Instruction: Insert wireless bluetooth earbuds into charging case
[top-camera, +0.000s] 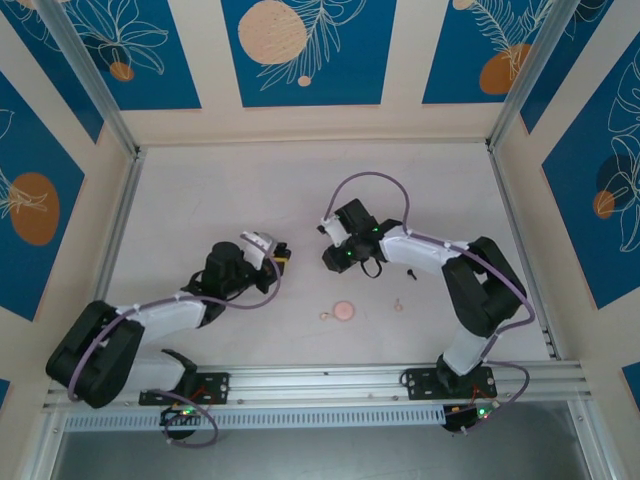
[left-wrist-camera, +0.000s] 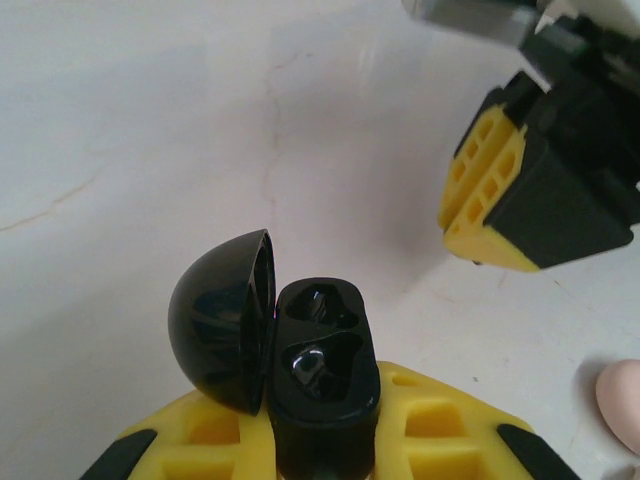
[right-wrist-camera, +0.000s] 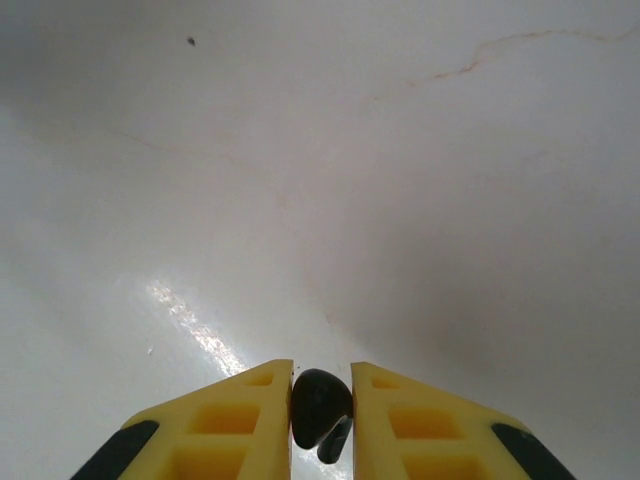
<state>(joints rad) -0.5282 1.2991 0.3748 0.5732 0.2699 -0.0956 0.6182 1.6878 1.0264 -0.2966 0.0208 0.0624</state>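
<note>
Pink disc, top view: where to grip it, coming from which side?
Probably across its rim, coming straight down. The pink disc lies flat on the table, so only the round edge offers purchase. Pinch near-to-far: a tiny pink bud sits just at its left.

The charging case (left-wrist-camera: 322, 400) and earbud (right-wrist-camera: 318, 405) are glossy black, the fingers (right-wrist-camera: 240, 415) yellow (black corner patches), the table (right-wrist-camera: 300, 150) white, faintly veined.

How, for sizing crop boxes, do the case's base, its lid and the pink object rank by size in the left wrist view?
1-2. Base and lid: too alike to rank.
3. Pink object, cut by the frame.
</note>
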